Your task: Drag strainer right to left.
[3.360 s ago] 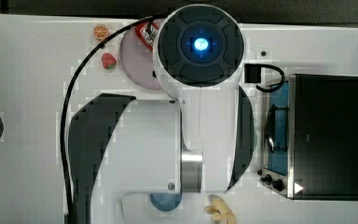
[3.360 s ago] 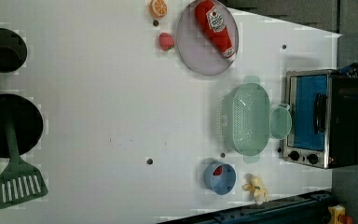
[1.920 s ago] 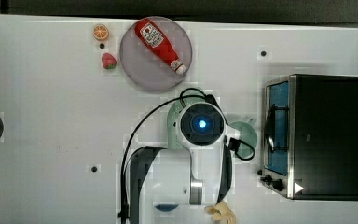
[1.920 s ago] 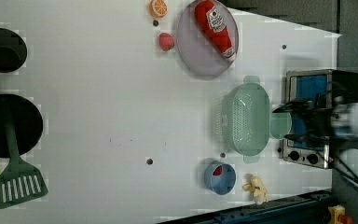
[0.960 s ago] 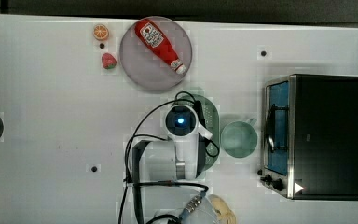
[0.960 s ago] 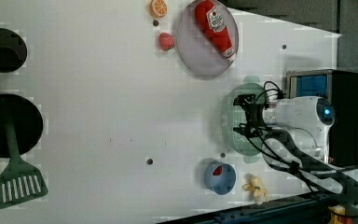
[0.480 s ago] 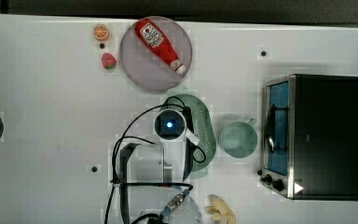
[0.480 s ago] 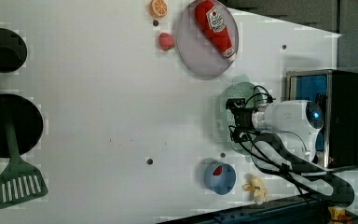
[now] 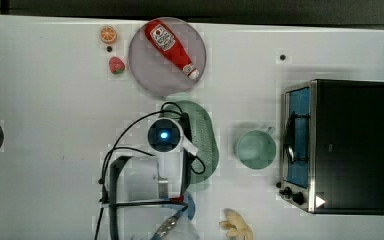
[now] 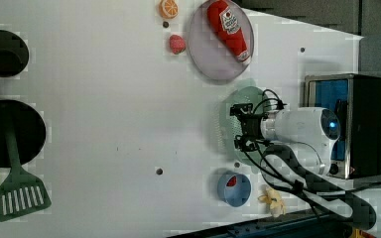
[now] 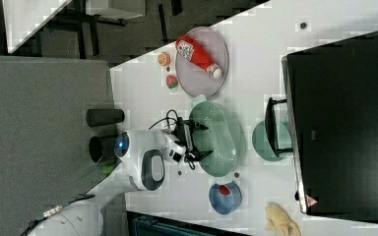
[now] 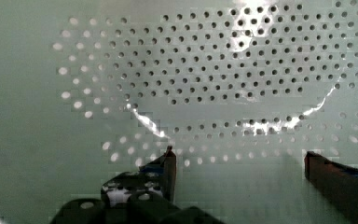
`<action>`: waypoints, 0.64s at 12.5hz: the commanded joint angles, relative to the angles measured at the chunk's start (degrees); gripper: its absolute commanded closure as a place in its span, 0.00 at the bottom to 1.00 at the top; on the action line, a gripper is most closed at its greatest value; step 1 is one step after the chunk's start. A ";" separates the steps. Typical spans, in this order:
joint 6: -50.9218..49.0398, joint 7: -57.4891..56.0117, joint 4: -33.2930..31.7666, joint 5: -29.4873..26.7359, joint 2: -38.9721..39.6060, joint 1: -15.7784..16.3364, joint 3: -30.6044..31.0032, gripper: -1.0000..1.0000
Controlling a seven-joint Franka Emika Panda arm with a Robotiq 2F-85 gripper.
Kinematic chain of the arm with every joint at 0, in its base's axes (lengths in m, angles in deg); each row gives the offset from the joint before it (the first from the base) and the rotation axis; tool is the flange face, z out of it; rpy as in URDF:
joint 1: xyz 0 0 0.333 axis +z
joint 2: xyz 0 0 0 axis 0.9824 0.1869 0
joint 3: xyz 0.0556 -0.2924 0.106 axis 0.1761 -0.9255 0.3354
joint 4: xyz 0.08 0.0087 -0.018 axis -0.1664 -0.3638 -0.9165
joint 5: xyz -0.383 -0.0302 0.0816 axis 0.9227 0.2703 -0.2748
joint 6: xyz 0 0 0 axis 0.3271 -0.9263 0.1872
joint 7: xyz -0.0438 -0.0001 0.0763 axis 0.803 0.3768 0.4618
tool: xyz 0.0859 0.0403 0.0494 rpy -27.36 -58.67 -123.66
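Since the earlier frames my arm has swung in from the toaster oven (image 9: pixel 340 145) side and come down over the strainer (image 9: pixel 205 135), and the gripper (image 10: pixel 242 130) now sits inside the bowl with its fingers (image 12: pixel 168 165) spread wide and pinching nothing. The strainer itself lies in the middle of the top view, just below the grey plate (image 9: pixel 145 65) that carries the ketchup bottle (image 9: pixel 172 45), with the green mug (image 9: pixel 255 148) near it on the top view's right and the blue bowl (image 10: pixel 234 189) below it in the left view. From the wrist view I see perforated green plastic close under both fingertips, but I cannot tell whether they touch it yet. My worry from here is the drag itself: if I push on the sloped wall rather than hooking the rim, I judge the light strainer could tip or slip out from under the fingers. Its upper tab also sits very close to the plate, so a skewed pull might nudge the plate and roll the bottle. The table (image 9: pixel 45 150) toward the top view's left looks open.
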 commanded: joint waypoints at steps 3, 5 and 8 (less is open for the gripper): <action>-0.05 16.85 2.15 -1.23 0.83 7.43 2.06 0.00; -0.72 20.76 3.38 -1.23 1.42 9.96 2.31 0.00; -1.12 22.37 6.34 -1.28 3.50 12.93 2.37 0.00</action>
